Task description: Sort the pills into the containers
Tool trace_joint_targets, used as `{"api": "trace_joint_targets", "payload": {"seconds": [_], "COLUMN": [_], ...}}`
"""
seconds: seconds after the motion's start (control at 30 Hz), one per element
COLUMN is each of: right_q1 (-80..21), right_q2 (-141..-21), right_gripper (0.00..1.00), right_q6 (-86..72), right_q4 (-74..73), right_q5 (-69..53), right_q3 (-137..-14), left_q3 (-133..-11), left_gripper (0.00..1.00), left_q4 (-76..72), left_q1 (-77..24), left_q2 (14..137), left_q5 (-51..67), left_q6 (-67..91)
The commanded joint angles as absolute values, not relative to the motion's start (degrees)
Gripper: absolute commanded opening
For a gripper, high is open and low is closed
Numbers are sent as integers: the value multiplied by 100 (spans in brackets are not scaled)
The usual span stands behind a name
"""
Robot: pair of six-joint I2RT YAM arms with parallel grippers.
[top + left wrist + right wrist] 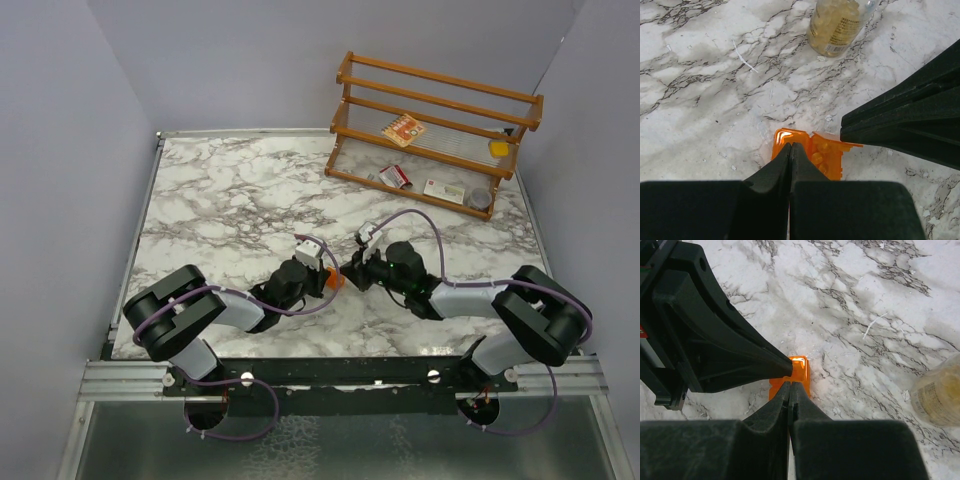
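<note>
Sorting looks partly done: the open orange box (825,152), by the middle of the worktop, has pills in it, the jar (837,25) is near, and the left tool (791,146) and right tool (790,385) touch the box, both squeezed shut.

a robotics lab cell is showing: grey walls (250,60) are enclosing a marble-patterned table (220,200) and an aluminium mounting rail (120,376).

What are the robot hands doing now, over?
Left gripper shut, right gripper shut, tips at orange box. Clear jar apart, untouched. Grippers crowd each other there.
</note>
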State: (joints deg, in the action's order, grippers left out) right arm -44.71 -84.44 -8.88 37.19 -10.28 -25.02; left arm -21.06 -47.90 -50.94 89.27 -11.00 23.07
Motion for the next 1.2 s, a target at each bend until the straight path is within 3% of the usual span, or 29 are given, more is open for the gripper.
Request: {"api": "trace_joint_targets", "payload": {"seconds": [0.0, 1.17], "right_q1": [-4551, -4667], "right_q2": [-8549, -9349], "right_gripper": [1, 1], "right_q6": [-1009, -1324], "right_q4": [3960, 3937], "right_q5": [-1309, -1249], "right_q3": [-2501, -2613], "left_q3": [-2103, -2140], "left_gripper": [0, 0], "left_q4": [-4523, -4486], "left_q1": [-5065, -5059], "left_q2": [9085, 9053], "left_q5": [-1231, -1257], "left_q6": [2389, 2395]}}
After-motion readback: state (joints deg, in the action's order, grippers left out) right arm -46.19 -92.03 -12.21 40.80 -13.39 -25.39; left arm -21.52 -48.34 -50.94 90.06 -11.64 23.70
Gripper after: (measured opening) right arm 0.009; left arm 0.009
